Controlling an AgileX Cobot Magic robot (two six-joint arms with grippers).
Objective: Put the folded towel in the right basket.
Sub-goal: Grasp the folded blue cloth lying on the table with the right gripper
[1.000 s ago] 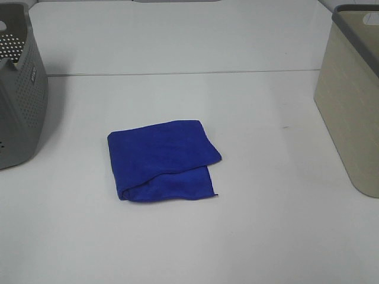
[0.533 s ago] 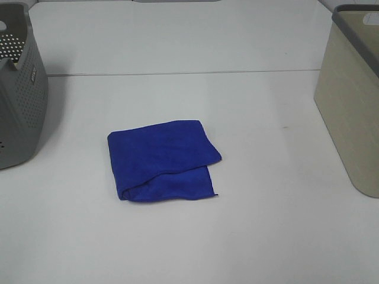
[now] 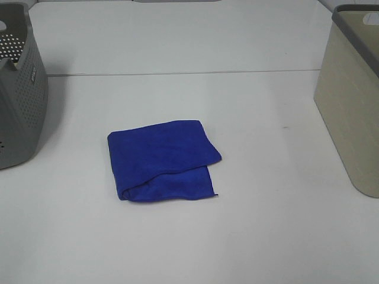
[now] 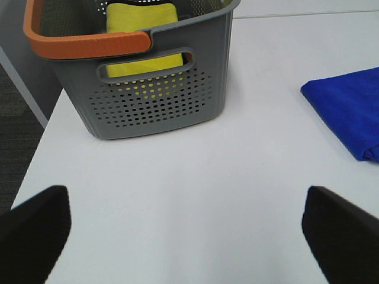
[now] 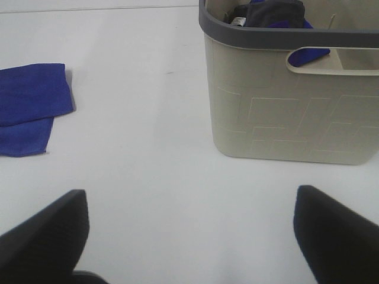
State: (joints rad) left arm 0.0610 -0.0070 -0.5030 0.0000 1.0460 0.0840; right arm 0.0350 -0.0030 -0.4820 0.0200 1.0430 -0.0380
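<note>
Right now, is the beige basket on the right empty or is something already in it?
Not empty: the beige basket holds dark and blue fabric, visible over its rim and through the handle slot.

Bright, even, diffuse light from above. White surface near washed out, little texture visible. Towel saturated blue, thin soft shadow along its edges. Grey basket throws faint soft shadow onto surface beside it. Beige basket has faint shadow at base. Exterior view sharp. Wrist views: left end effector fingers and right end effector fingers black, underexposed, out of focus, edges blurred. Things beyond them in focus.
</note>
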